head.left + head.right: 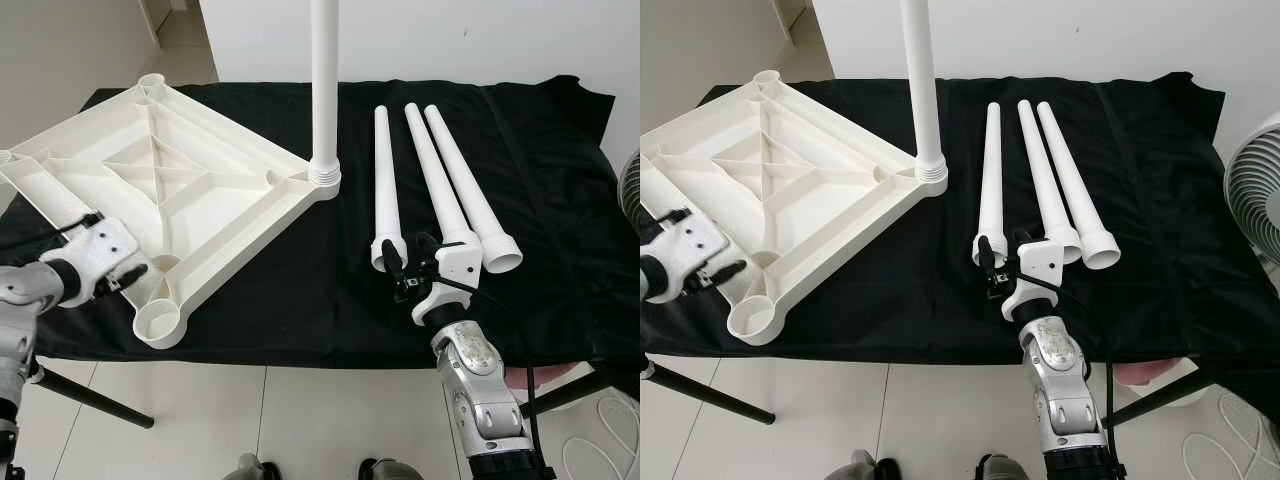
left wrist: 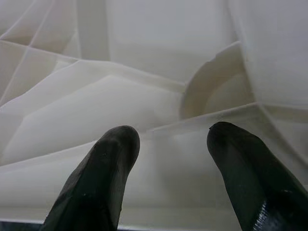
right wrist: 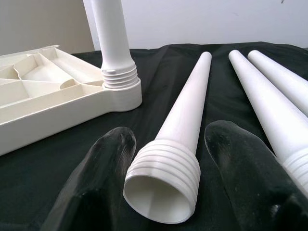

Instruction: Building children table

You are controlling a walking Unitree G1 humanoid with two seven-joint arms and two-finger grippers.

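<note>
The white plastic tabletop (image 1: 160, 190) lies upside down on the left of the black cloth. One white leg (image 1: 324, 90) stands upright, screwed into its far right corner socket. Three loose legs lie side by side to the right: left leg (image 1: 387, 185), middle leg (image 1: 437, 175), right leg (image 1: 470, 190). My right gripper (image 1: 400, 270) is open, its fingers either side of the left leg's threaded end (image 3: 163, 185). At the tabletop's near left rim (image 2: 159, 130), my left gripper (image 1: 128, 278) is open with its fingers apart over the rim.
The black-covered work table (image 1: 300, 300) ends just in front of both grippers. An empty corner socket (image 1: 158, 322) sits at the tabletop's near corner. A white fan (image 1: 1255, 185) stands off the right side. A black stand leg (image 1: 90, 395) crosses the tiled floor at lower left.
</note>
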